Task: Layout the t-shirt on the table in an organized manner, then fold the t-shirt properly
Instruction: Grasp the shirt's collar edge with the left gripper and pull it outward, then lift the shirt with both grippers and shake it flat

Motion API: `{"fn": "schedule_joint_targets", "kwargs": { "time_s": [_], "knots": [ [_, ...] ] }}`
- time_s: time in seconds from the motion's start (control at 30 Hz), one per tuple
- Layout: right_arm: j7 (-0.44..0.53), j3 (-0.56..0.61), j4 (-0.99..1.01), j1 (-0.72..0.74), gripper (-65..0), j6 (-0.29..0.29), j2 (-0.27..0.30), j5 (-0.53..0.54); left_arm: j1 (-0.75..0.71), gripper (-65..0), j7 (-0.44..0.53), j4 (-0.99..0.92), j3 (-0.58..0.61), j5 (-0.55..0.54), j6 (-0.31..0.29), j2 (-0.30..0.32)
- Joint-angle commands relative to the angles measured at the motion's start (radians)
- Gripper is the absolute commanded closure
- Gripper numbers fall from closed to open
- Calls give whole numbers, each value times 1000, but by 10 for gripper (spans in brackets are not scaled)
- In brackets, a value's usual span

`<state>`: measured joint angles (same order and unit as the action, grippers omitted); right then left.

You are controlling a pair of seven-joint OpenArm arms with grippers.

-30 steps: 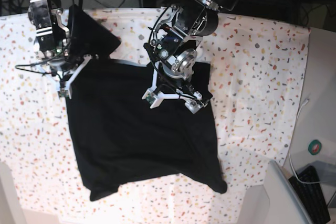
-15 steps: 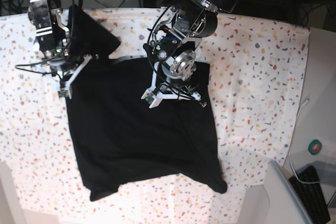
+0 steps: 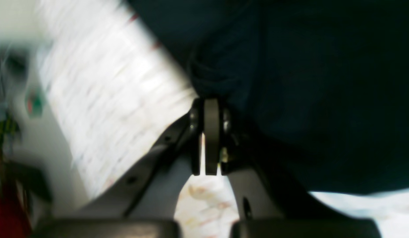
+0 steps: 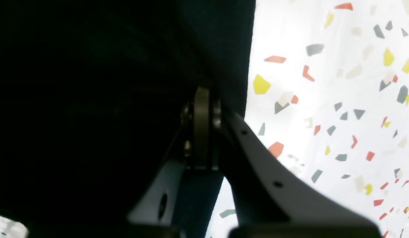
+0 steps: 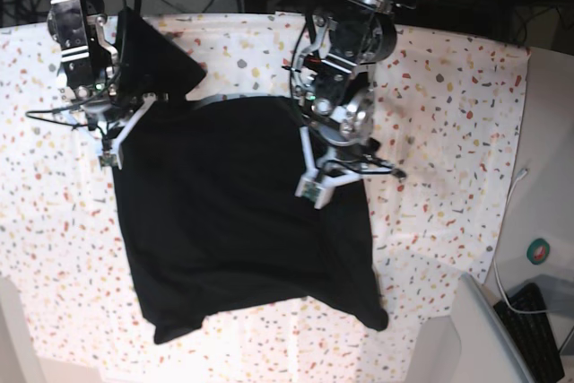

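The black t-shirt (image 5: 233, 221) lies spread on the flecked white table (image 5: 448, 132), plain side up. At the shirt's upper left corner, my right gripper (image 5: 154, 99) is shut on the cloth. The right wrist view shows those jaws (image 4: 202, 91) pressed together, with black t-shirt (image 4: 92, 82) around them and table (image 4: 323, 99) to the right. My left gripper (image 5: 372, 170) sits at the shirt's upper right edge. In the blurred left wrist view it (image 3: 211, 102) is shut, with a bunch of t-shirt (image 3: 307, 82) at its tips.
A keyboard (image 5: 538, 329) and a grey slab (image 5: 484, 338) lie beyond the table's right edge. A green and red roll (image 5: 538, 251) sits there too. Cables and dark equipment run along the back.
My left gripper went from wide open to shut and swung right, to the shirt's upper right edge. The cloth there has drawn in. The right arm has not moved.
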<state>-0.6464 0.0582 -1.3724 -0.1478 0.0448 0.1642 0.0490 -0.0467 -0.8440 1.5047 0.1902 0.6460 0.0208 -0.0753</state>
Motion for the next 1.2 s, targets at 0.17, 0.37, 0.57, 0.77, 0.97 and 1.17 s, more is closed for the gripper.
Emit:
{"fn": "schedule_joint_targets", "kwargs": {
  "time_s": [0.17,0.37,0.57,0.77,0.97,1.17],
  "knots": [
    [-46,-8,3,-3,0,4,7,-4,-104,0,9,138,-312,-47,9,-5],
    [-46,-11,0,-5,0,10,-4,-1,-189,0,9,112,-628,-470,9,33],
    [-46,-105,-100,-46,0,4,-87,-1,-235,0,9,61,-683,-777,9,113],
    [-45,-151,-350,-143,-177,4,-131,-1,-229,0,10,64,-679,-785,9,119],
    [-45,-252,-318,-109,-368,-55,-130,1,-227,0,10,58,-677,-785,9,119],
    [-45,-346,-157,-37,-366,-259,-165,-1,-226,0,10,58,-677,-785,9,119]
  ]
}}
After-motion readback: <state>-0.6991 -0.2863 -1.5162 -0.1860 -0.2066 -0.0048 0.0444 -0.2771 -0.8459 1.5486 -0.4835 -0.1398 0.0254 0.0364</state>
